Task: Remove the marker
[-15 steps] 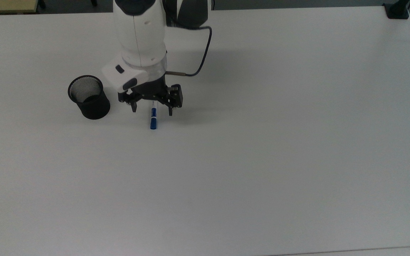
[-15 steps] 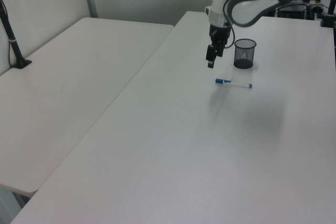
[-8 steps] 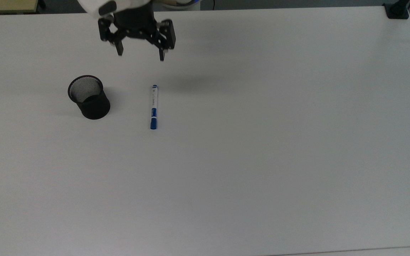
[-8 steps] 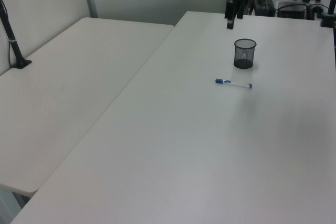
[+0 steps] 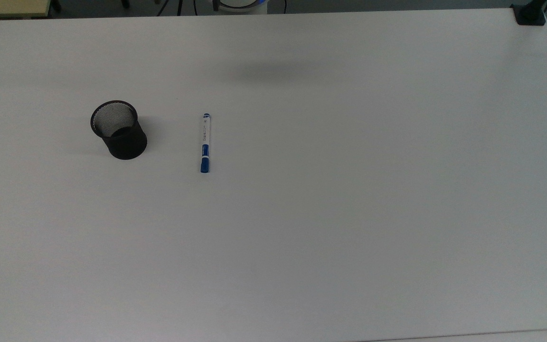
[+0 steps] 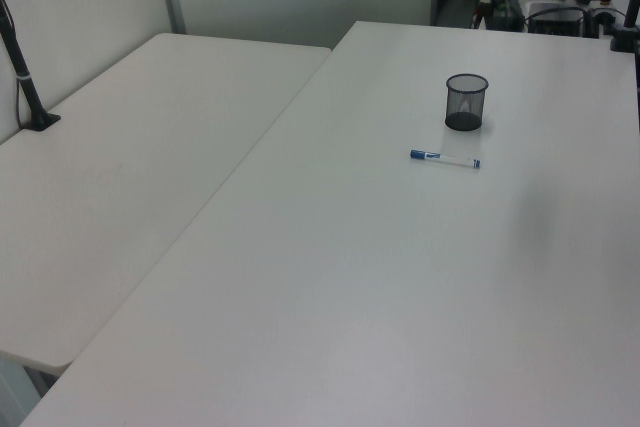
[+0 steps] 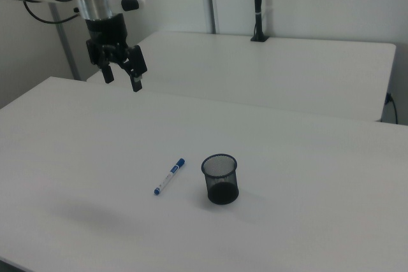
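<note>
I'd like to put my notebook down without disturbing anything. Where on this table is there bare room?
Nearly everywhere. The table is bare across the top view's whole right half and along its lower edge. The busy spot is upper left in the top view, where the marker lies flat beside the black mesh cup, apart from it. The gripper, open, hangs above the table's edge.

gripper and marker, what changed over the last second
The gripper rose from just above the marker and drew back toward the far table edge at the top view's top, out of that view; in the right view it hangs high, fingers spread, empty. It took hold of nothing. The marker lies flat in the same spot beside the upright black mesh cup, apart from it.
</note>
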`<state>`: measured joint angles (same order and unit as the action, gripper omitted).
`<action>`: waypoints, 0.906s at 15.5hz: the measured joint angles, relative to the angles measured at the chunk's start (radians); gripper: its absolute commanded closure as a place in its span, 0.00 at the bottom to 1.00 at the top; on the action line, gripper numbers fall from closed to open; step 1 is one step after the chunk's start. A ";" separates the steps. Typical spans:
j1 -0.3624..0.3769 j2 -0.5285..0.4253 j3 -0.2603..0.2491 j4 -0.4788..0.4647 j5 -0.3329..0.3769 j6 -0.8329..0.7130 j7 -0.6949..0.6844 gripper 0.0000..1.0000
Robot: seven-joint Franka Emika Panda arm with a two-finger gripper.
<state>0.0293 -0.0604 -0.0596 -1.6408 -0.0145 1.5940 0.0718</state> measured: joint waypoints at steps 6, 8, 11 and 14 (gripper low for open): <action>-0.041 0.002 -0.005 -0.001 0.020 0.052 -0.053 0.00; -0.050 0.004 -0.005 -0.002 0.020 0.071 -0.100 0.00; -0.051 0.008 -0.005 -0.002 0.021 0.072 -0.126 0.00; -0.051 0.009 -0.005 -0.002 0.022 0.073 -0.127 0.00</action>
<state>-0.0217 -0.0518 -0.0646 -1.6429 0.0072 1.6667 -0.0557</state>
